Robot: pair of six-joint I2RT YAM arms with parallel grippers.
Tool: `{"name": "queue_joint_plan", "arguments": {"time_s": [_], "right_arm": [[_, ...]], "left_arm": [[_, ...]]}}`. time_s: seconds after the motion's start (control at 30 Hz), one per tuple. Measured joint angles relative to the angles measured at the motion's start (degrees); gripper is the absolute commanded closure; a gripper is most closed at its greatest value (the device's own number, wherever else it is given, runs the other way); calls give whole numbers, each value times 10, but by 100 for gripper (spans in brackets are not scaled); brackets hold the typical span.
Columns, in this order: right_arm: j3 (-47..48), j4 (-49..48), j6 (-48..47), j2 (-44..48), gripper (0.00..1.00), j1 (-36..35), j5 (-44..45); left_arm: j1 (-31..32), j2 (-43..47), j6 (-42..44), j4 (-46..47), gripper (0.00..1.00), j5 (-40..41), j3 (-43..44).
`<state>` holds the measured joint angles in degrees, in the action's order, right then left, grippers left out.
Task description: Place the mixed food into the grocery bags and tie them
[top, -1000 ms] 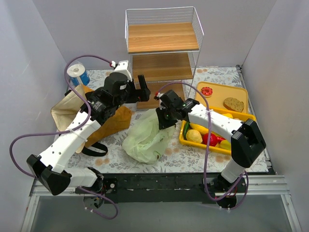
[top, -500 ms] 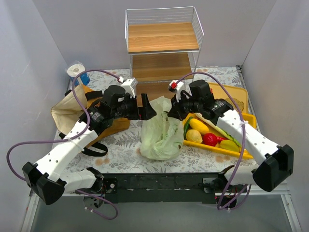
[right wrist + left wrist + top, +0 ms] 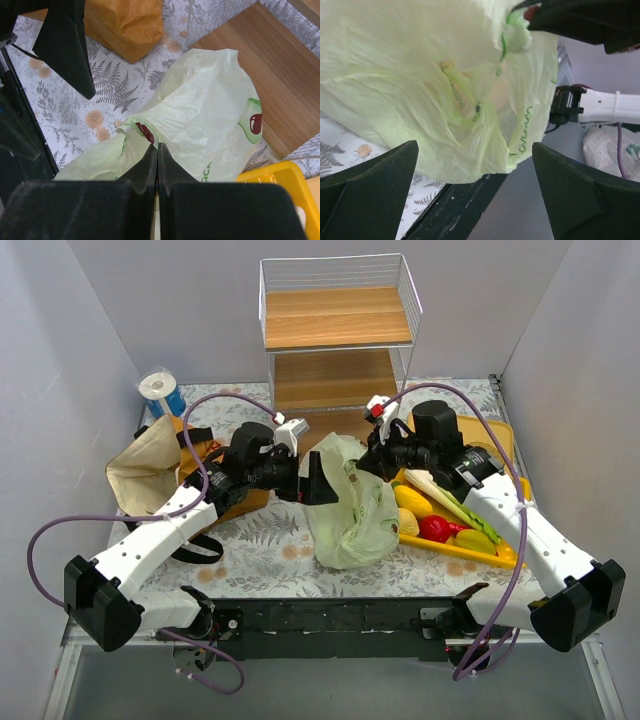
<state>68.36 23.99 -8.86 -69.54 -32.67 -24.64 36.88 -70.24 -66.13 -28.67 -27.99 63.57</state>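
Pale-green plastic bag is clamped at its top by my right fingers; my left fingers stand apart beside it.

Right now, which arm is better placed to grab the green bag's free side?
Left. The left claw stands open beside the green bag, facing it; the right claw is pinched shut on the bag's top.
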Motion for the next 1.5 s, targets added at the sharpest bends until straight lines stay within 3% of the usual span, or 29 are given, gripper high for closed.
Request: {"name": "queue_joint_plan", "arguments": {"time_s": [0.23,0.4,0.8,0.87,0.93,1.03,1.07,1.17,1.3,1.33,1.37,1.5], "right_arm": [[0,-15,30,-7,99,7,-17],[-4,-30,47,-7,99,9,-32],[-26,-64,87,-6,99,12,-32],[-27,-74,95,-6,99,12,-27],[-34,-91,106,-6,99,12,-24],[-49,-105,122,-6,99,12,-21],[-54,-109,128,-6,99,12,-21],[-59,-109,137,-6,99,12,-19],[-59,-104,141,-6,98,12,-3],[-59,-100,141,-6,85,12,3],[-59,-97,141,-6,79,12,7],[-42,-53,143,-6,59,15,50]], "left_arm": [[0,-41,-5,53,6,-58,-34],[1,-96,-24,102,18,-75,-52],[16,-149,-120,249,20,-95,-69],[20,-152,-131,259,25,-93,-73],[24,-156,-143,270,34,-90,-78],[29,-164,-160,282,56,-80,-78],[30,-167,-166,285,74,-75,-78],[30,-168,-180,290,98,-60,-78],[30,-153,-185,275,100,-16,-79],[30,-143,-185,263,100,-4,-79],[29,-133,-185,252,100,7,-79],[15,-67,-182,182,100,59,-78]]}}
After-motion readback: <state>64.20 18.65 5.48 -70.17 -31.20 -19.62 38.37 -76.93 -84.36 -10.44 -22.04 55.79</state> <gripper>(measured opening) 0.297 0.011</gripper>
